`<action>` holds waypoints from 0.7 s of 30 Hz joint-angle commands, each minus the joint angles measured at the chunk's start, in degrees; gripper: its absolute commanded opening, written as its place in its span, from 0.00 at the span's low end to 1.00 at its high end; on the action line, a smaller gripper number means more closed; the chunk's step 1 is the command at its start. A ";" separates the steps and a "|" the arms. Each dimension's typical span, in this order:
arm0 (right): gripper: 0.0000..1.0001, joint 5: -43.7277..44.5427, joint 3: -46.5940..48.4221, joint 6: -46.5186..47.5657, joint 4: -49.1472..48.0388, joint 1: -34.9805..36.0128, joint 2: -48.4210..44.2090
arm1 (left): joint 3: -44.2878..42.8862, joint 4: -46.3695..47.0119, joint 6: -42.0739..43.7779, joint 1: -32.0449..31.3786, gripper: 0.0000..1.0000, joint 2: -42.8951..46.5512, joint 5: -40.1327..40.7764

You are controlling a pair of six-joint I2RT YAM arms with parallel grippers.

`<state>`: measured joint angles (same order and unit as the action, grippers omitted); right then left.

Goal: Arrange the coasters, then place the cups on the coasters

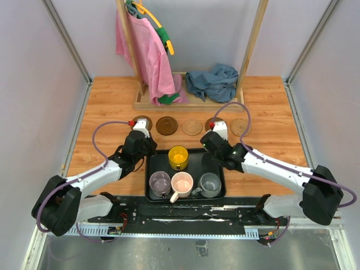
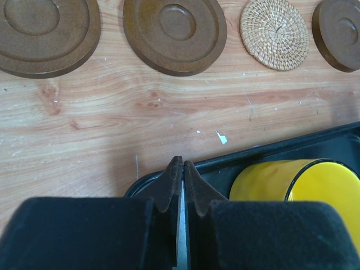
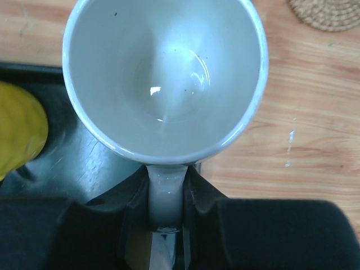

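Observation:
Five coasters lie in a row beyond the tray: a dark one, a dark one, a tan one, a dark one and a tan one. The yellow cup, purple cup, pink cup and grey cup stand in the black tray. My right gripper is shut on the handle of the white cup, held over the tray's right edge. My left gripper is shut and empty over the tray's far left corner, near the yellow cup.
A wooden rack with a pink cloth and a blue cloth stands at the back. Grey walls close in both sides. In the right wrist view a tan coaster lies ahead and to the right.

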<state>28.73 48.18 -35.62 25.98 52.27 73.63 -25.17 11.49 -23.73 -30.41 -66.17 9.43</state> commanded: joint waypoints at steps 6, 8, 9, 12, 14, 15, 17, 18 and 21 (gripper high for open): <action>0.01 4.66 -0.46 10.91 -10.93 -15.28 -5.63 | -0.20 1.41 0.60 -0.44 0.08 0.32 1.20; 0.01 3.85 -1.32 13.78 -14.44 -19.30 -5.72 | -0.38 1.51 0.61 -0.44 0.08 -0.07 1.25; 0.01 3.18 -1.75 14.97 -16.49 -21.11 -5.50 | -0.47 1.56 0.64 -0.44 0.08 -0.28 1.21; 0.01 -0.11 -2.09 16.89 -20.61 -27.06 -3.36 | -0.66 1.67 0.71 -0.44 0.08 -1.08 1.06; 0.01 -2.51 -2.07 17.48 -23.15 -30.42 -1.54 | -0.84 1.70 0.78 -0.48 0.08 -1.55 0.95; 0.01 -4.96 -2.07 17.96 -24.46 -31.84 -0.65 | -0.85 1.70 0.76 -0.45 0.08 -1.79 0.94; 0.01 -6.87 -2.43 19.51 -27.54 -33.95 1.08 | -0.76 1.83 0.83 -0.44 0.08 -2.00 0.98; 0.01 -7.42 -2.32 19.91 -28.50 -34.69 2.03 | -0.76 1.87 0.93 -0.44 0.08 -1.95 1.01; 0.01 -9.30 -1.82 20.79 -31.03 -36.65 4.48 | -0.67 1.79 0.99 -0.48 0.08 -2.11 1.18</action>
<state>22.61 45.98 -18.13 5.32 17.93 76.58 -25.15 11.57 -23.53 -30.41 -67.99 9.61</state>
